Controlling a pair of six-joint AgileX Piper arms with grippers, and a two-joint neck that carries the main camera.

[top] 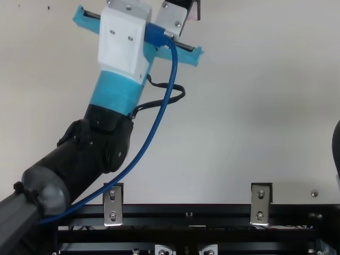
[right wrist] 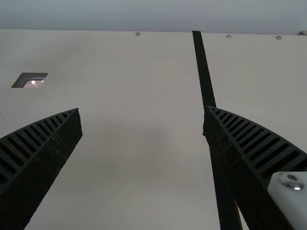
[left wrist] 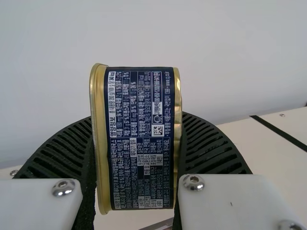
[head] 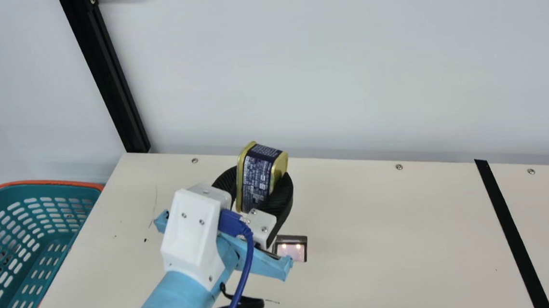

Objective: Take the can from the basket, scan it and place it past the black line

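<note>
My left gripper (head: 256,186) is shut on the can (head: 256,177), a dark blue and gold one, held in the air beyond the scanner (head: 292,250) in the main view. In the left wrist view the can (left wrist: 139,139) stands between the ribbed fingers of the left gripper (left wrist: 136,167), its printed side facing the camera. The basket (head: 30,190), teal with an orange rim, is at the main view's left. The black line (head: 512,234) crosses the table at the right. In the right wrist view my right gripper (right wrist: 143,112) is open, with nothing between its fingers.
A pale wall (head: 326,63) rises behind the table (head: 382,243), with a black upright post (head: 105,79) at the back left corner. A blue cable (top: 154,127) trails along my left arm. A black metal frame (top: 186,210) runs along the table's edge in the top view.
</note>
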